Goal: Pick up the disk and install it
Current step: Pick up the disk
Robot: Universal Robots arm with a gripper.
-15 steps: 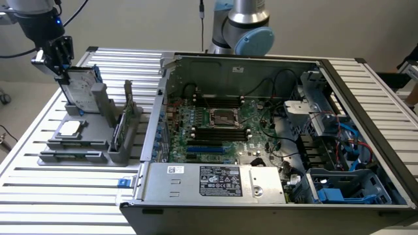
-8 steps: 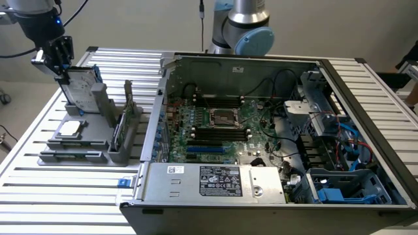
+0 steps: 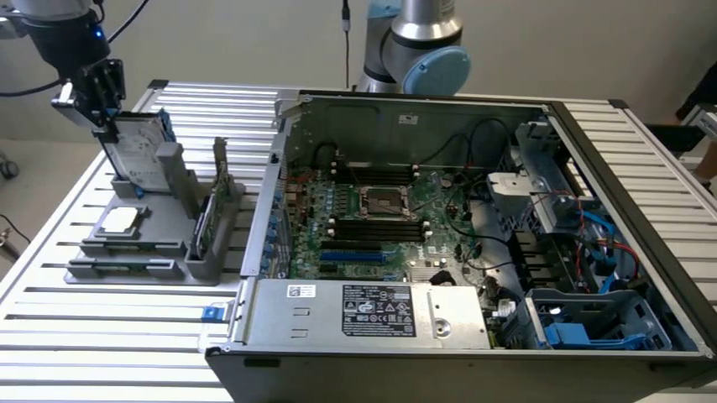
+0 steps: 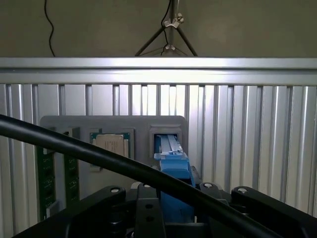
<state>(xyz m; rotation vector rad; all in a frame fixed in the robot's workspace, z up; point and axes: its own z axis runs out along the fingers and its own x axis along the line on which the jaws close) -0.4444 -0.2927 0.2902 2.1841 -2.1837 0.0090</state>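
The disk (image 3: 139,148), a silver-grey drive with a white label in a blue carrier, stands tilted at the back of the grey holder tray (image 3: 134,264) in the exterior view's left. My gripper (image 3: 101,102) is shut on its upper end, while its lower end sits behind the tray's upright post. In the wrist view the disk (image 4: 173,166) shows edge-on as a blue strip running from between my gripper's (image 4: 174,196) black fingers down to the tray's slot (image 4: 166,139).
An open computer case (image 3: 627,168) lies on the slatted metal table (image 3: 101,353), with motherboard (image 3: 375,222), labelled grey box (image 3: 364,312) and a blue-lined bay (image 3: 583,332). The tray also holds a square chip (image 3: 119,220) and a card (image 3: 206,222). A black cable (image 4: 74,148) crosses the wrist view.
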